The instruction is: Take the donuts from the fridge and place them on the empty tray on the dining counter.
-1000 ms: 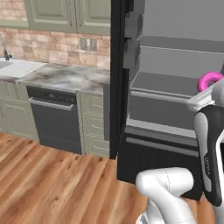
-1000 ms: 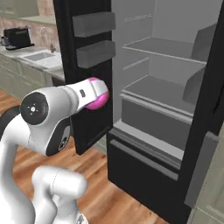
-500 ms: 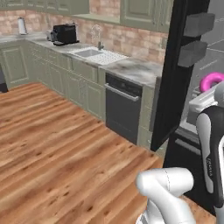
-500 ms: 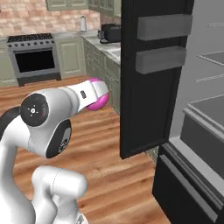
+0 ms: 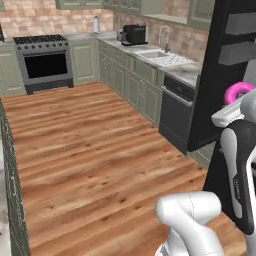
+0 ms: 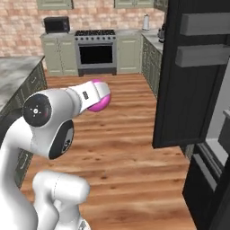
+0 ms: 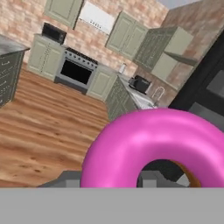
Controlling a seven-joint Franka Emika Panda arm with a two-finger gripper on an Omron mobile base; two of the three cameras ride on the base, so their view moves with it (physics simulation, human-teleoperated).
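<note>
Underfoot wood floor (image 5: 90, 150); brick wall (image 6: 27, 13); green cabinets (image 5: 125, 75); stove (image 6: 95, 47).

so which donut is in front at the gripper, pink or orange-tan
The pink donut, a big frosted ring across the hand view; the orange-tan peeking through its hole is its own unfrosted dough.

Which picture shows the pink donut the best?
The hand view: the pink donut looms large there, ring and hole plain to see, with the gripper shut on it. The left base view shows a small pink ring above the arm. The right base view shows a pink bulge behind the white hand.
</note>
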